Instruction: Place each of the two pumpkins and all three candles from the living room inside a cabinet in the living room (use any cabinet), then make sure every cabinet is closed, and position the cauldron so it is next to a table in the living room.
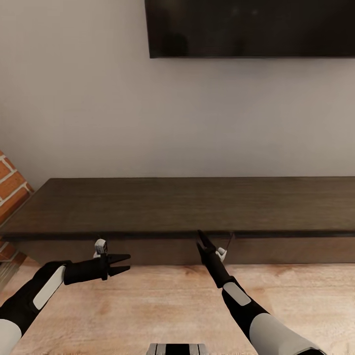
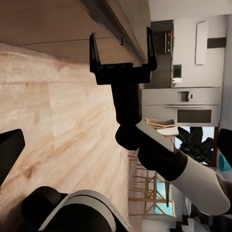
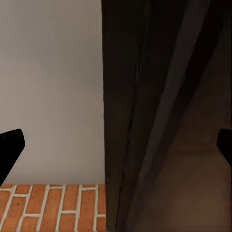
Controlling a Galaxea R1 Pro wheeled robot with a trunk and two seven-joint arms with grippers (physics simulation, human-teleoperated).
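Right gripper [image 1: 201, 237]: was seen raised to the cabinet's front edge, its tip at or just under the overhanging top; fingers were spread wide apart in the left wrist view [image 2: 123, 46], nothing held.
Left gripper [image 1: 124, 263]: was found lower and to the left, pointing sideways toward the right arm, fingers parted and empty — clear of the cabinet front.
Nearer arm: the right one was judged nearer to the cabinet front.
Cabinet [image 1: 187, 207]: was laid straight ahead of both grippers, long axis running left to right along the wall; the front was closed as far as could be made out.
Key relation: the drawer front lay just beyond and below the right fingertips, so any pull would have to be made back toward the robot, across the long axis.
Behind: a dark screen [image 1: 251, 27] was mounted on the wall above; brick [image 1: 11, 185] was seen at the left.
Hidden: a seam in the cabinet front showed as a thin dark line, but contact between right fingertips and the edge could not be told; the cabinet's right end was cut off.
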